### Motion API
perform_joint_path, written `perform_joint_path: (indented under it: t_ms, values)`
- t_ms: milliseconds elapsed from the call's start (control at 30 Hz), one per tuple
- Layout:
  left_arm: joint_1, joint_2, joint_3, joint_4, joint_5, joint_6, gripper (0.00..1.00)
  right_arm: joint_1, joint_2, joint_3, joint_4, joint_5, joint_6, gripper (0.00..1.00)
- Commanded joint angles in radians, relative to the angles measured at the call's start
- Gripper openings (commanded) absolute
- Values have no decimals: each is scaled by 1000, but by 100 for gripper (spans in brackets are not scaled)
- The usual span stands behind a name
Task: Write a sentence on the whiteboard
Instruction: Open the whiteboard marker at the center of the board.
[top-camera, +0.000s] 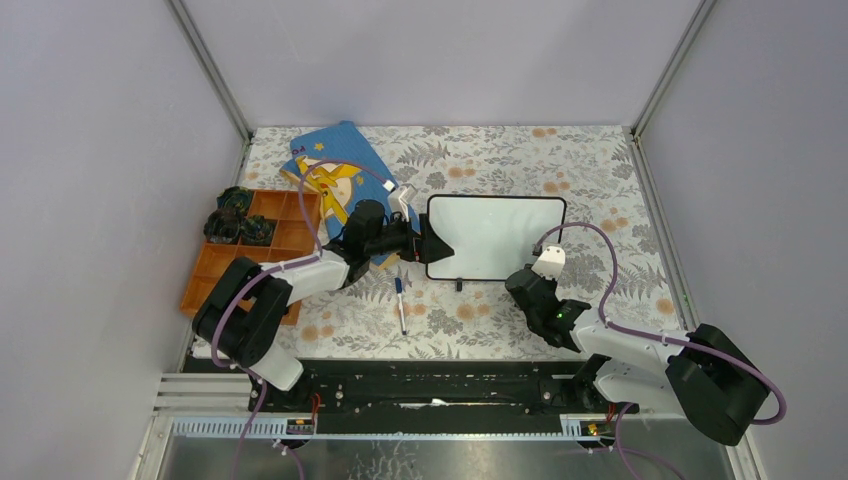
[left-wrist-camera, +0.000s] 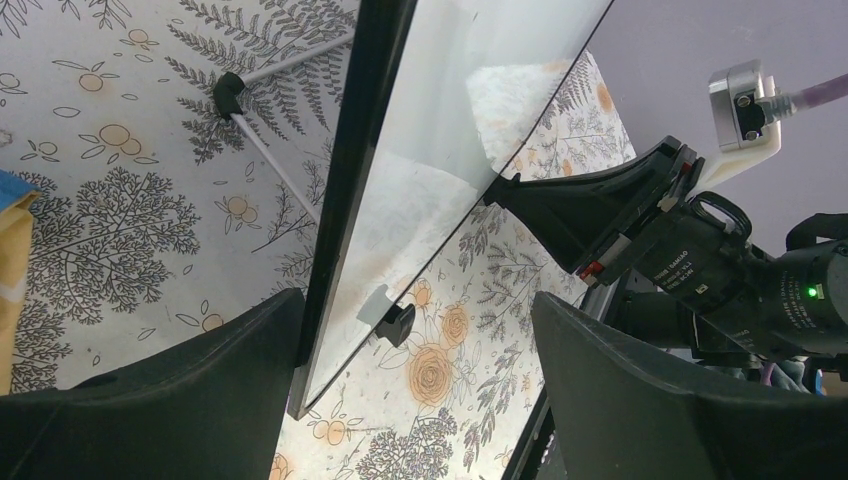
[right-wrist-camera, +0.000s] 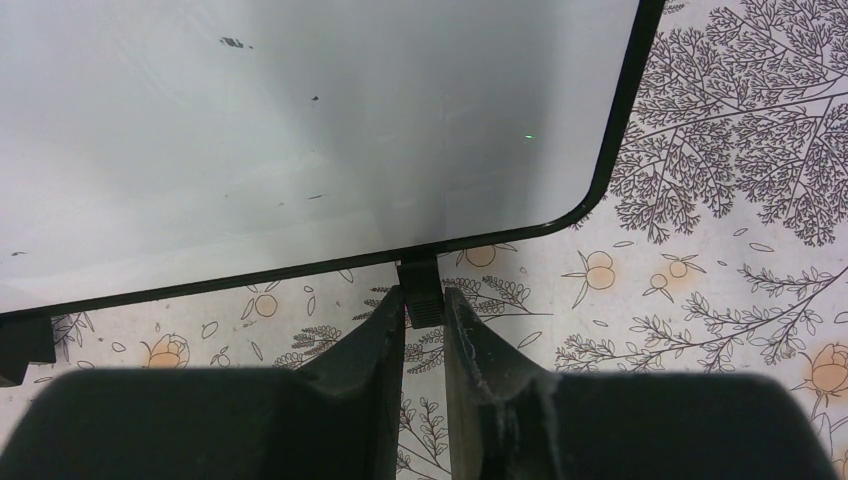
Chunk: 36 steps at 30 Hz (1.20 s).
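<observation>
Probably best to treat the whiteboard (top-camera: 495, 235), propped at a tilt in the middle of the counter (top-camera: 600, 160), as light, stiff and slick-faced, holding only the frame (right-wrist-camera: 610, 150) or a foot (right-wrist-camera: 418, 278), with right end effector (right-wrist-camera: 423, 300) pinched on that near-side foot and left end effector (left-wrist-camera: 415, 305) spread astride its left edge.

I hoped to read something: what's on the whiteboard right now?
No writing: the whiteboard is blank glossy white, apart from a few tiny dark specks. The left gripper overlaps its left edge, hiding a sliver there.
</observation>
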Motion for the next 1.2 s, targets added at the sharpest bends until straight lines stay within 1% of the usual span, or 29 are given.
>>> perform_joint_path:
  t_ms: [0,500,600,767,1000,1167]
  values:
    - [-13,8,25,13,6,15,90,-3,13,26,63,-65,22,14]
    - [-32,23,33,1,4,24,89,-2,4,22,65,-75,19,16]
    - [-32,3,36,-33,-31,45,90,-3,-9,24,40,-65,37,22]
    - [-32,-51,32,-95,-136,89,93,-3,-37,24,-11,-50,74,38]
    - [-32,-106,21,-141,-236,107,97,-2,-68,25,-46,-38,97,51]
    - [-32,-153,26,-183,-289,121,99,-3,-124,29,-118,-43,100,61]
